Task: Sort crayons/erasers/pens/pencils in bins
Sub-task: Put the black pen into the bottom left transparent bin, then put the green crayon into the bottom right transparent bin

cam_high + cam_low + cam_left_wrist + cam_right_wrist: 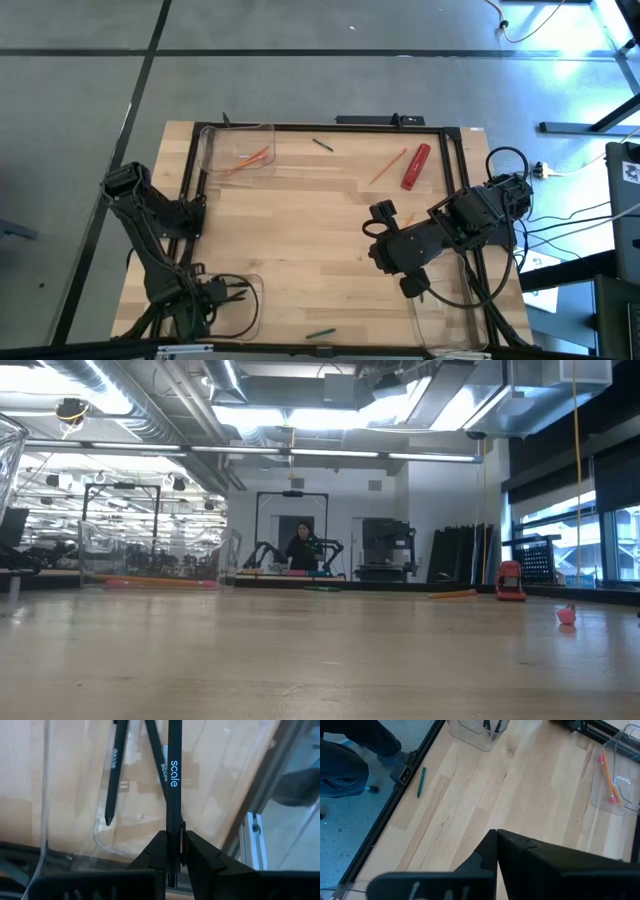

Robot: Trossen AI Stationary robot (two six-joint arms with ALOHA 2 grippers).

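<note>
One black pen [172,795] stands clamped between the fingers of the left pincer [174,851], gripped low on its barrel with most of its length sticking out past the tips. It hangs over a clear bin [107,847] at the near left corner of the worktop [300,250], where two more pens [114,775] already lie on the bin floor. A pen like this should be light and stiff, with a smooth round barrel that may roll or slip in a loose hold; a grip across the barrel near the middle looks safest, and the present hold near one end could let it swing. It is not fragile, so a short drop into the bin should do no harm.

Farther out, a second bin [235,152] at the far left holds pencils [250,160]. A loose pencil [388,166] and a red stapler [415,166] lie on the far right of the worktop, a dark stick [321,145] at the far middle, and a green stick [420,781] by the near edge. The right pincer [496,851] hovers over the near right of the worktop beside a third bin [440,320], fingers pressed together, holding nothing.
</note>
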